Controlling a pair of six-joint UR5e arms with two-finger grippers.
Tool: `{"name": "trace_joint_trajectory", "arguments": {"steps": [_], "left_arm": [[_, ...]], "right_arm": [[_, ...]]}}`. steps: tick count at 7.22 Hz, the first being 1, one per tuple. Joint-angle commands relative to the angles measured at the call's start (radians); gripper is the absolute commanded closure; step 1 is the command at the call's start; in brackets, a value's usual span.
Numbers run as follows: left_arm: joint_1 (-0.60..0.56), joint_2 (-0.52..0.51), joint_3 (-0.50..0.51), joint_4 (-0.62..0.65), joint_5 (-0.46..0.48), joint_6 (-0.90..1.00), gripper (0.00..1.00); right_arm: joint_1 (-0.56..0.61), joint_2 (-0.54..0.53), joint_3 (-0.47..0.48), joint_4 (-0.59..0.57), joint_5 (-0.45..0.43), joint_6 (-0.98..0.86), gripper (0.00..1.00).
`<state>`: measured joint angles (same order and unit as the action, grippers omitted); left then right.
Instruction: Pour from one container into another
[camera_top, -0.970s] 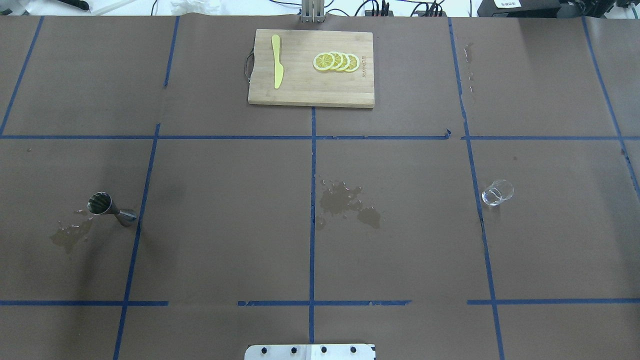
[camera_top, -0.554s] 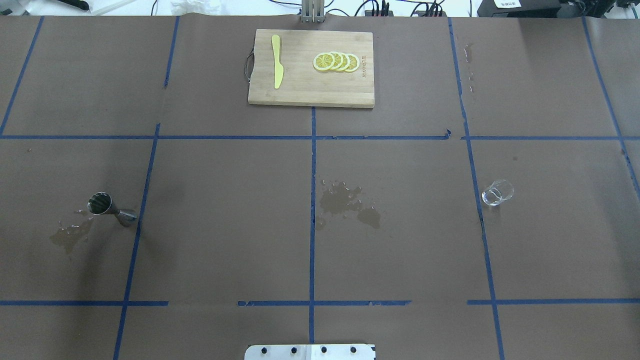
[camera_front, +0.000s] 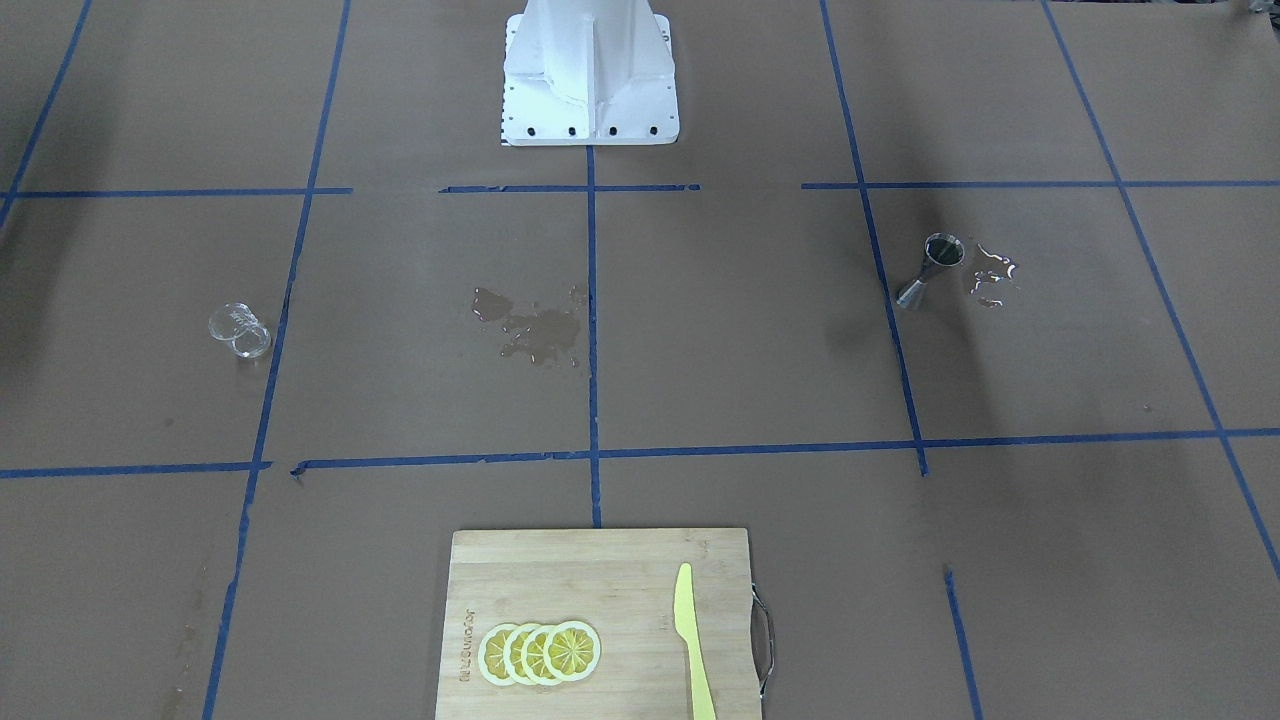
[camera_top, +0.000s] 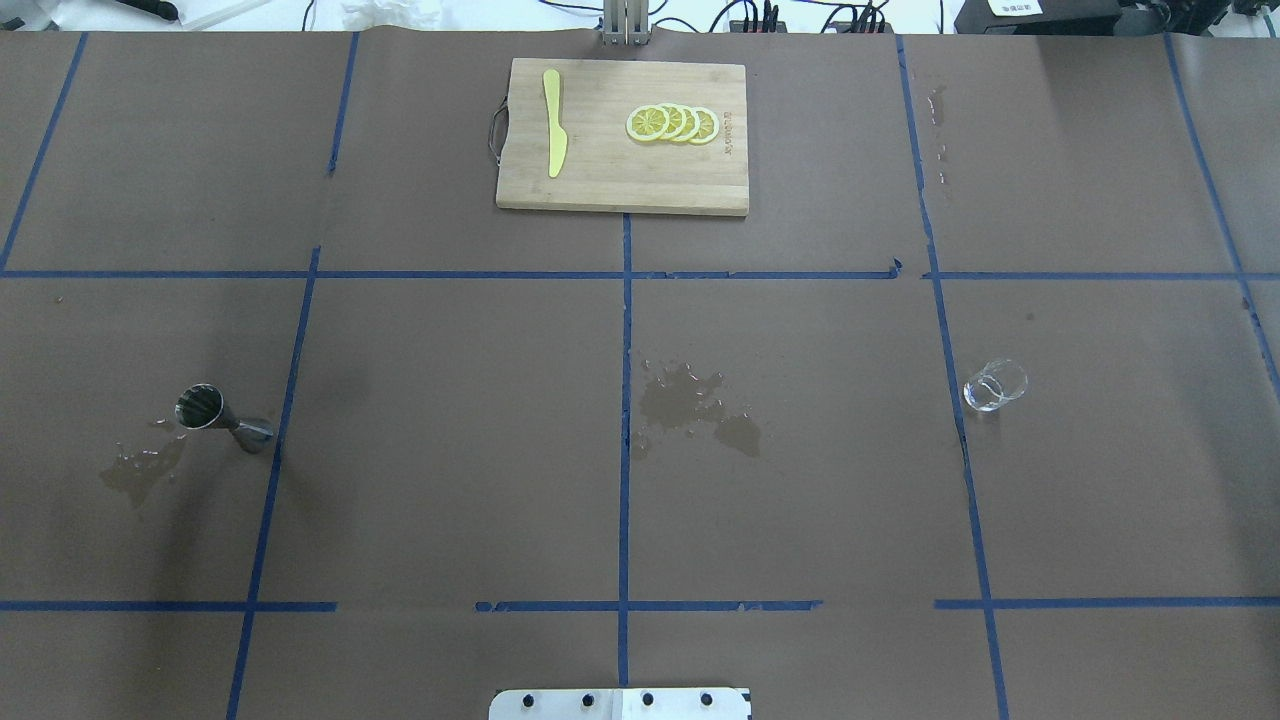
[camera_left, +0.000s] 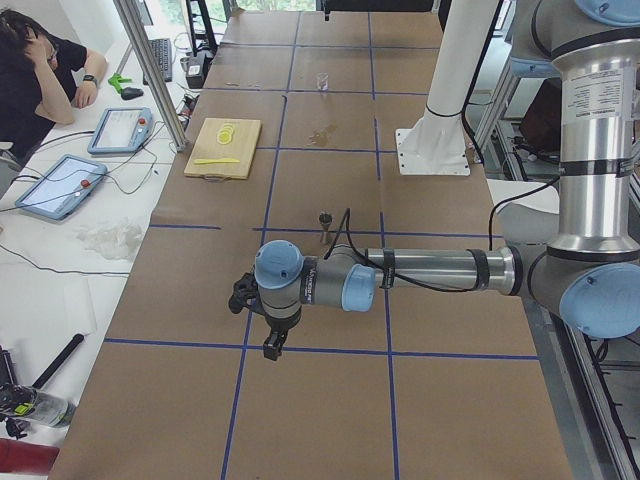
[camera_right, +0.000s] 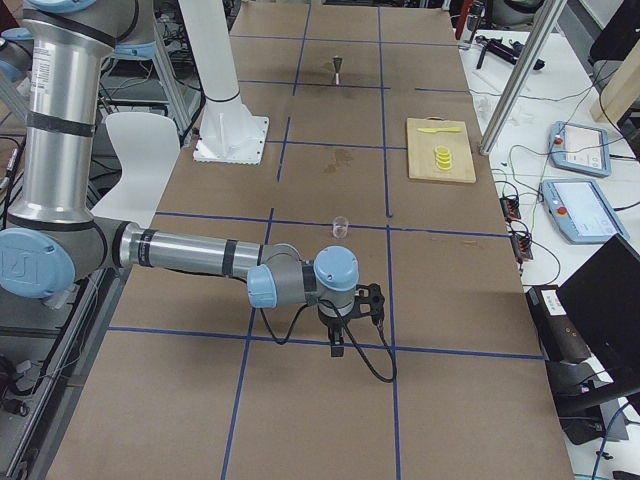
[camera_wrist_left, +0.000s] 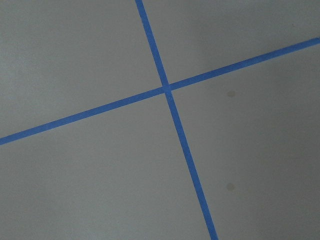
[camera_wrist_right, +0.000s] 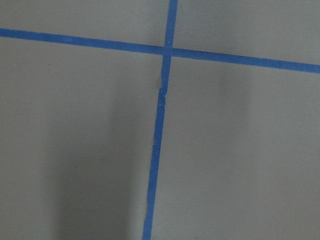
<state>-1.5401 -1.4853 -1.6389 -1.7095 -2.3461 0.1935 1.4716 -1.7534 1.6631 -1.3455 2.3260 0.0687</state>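
Note:
A small steel jigger (camera_top: 212, 414) stands on the brown paper at the table's left side, also seen in the front view (camera_front: 930, 268) and far off in the right side view (camera_right: 338, 68). A small clear glass (camera_top: 995, 385) stands at the table's right side (camera_front: 240, 330). Neither gripper appears in the overhead or front views. My left gripper (camera_left: 268, 348) hangs over the table's left end, well short of the jigger (camera_left: 324, 220). My right gripper (camera_right: 337, 345) hangs over the right end, farther out than the glass (camera_right: 340, 226). I cannot tell whether either is open or shut. Both wrist views show only paper and blue tape.
A wooden cutting board (camera_top: 600, 180) with lemon slices (camera_top: 672, 123) and a yellow knife (camera_top: 553, 121) lies at the far middle. Wet patches mark the paper at the centre (camera_top: 690, 405) and beside the jigger (camera_top: 140, 468). The white robot base (camera_front: 590, 70) stands at the near edge.

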Motion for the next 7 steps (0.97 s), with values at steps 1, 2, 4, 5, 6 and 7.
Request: {"name": "trace_joint_trajectory", "arguments": {"steps": [1,2,4,5,6,7], "left_arm": [[0.0,0.0,-0.001,0.01,-0.001,0.0,0.0],[0.0,-0.004,-0.001,0.028,-0.001,-0.002,0.0],[0.0,-0.015,-0.002,0.051,0.001,0.0,0.0],[0.0,-0.015,-0.01,0.047,0.002,0.0,0.0],[0.0,-0.015,-0.01,0.047,0.002,0.001,0.0],[0.0,-0.015,-0.01,0.045,0.001,0.001,0.0]], "right_arm": [[0.027,-0.008,0.049,-0.066,-0.003,-0.009,0.0],[0.029,-0.018,0.05,-0.058,-0.007,-0.009,0.0],[0.027,-0.026,0.044,-0.056,-0.007,-0.007,0.0],[0.027,-0.031,0.043,-0.055,-0.007,-0.007,0.0],[0.027,-0.031,0.043,-0.055,-0.007,-0.007,0.0],[0.027,-0.032,0.043,-0.053,-0.007,-0.007,0.0]]}}
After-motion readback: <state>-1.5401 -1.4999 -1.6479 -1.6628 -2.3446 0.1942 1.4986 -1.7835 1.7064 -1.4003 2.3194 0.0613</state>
